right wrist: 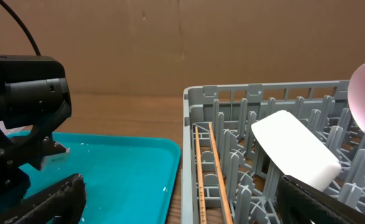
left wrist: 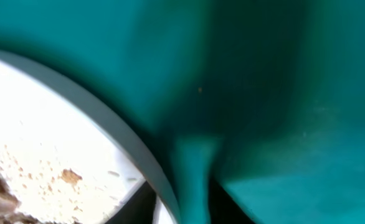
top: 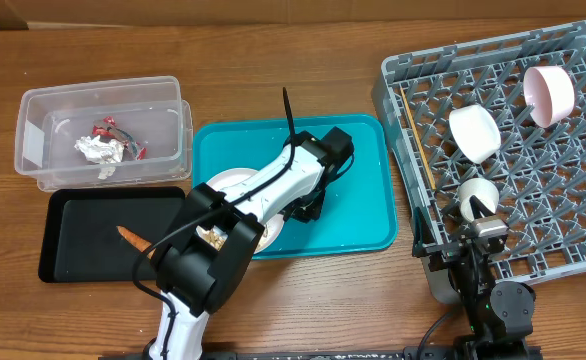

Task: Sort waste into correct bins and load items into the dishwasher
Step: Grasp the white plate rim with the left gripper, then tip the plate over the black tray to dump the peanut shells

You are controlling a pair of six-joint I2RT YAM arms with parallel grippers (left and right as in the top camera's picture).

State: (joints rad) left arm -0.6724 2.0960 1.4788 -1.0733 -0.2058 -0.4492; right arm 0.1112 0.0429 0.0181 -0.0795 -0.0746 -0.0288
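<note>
Wooden table (top: pixel 273 60), teal tray (top: pixel 363 205), grey rack (top: pixel 573 230)

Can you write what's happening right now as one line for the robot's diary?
left gripper at plate edge on teal tray, grip unclear | right gripper open, empty, at rack | scraps on plate

My left arm (top: pixel 273 185) is white and black; the serving tray (top: pixel 363 205) teal, the shallow tray (top: pixel 83 215) black, the dish rack (top: pixel 398 75) grey, one bowl (top: pixel 550 93) pale pink, the surface (top: pixel 273 50) wood-grained brown.

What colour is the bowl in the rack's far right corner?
The bowl is pale pink; clearest in the overhead view.
</note>
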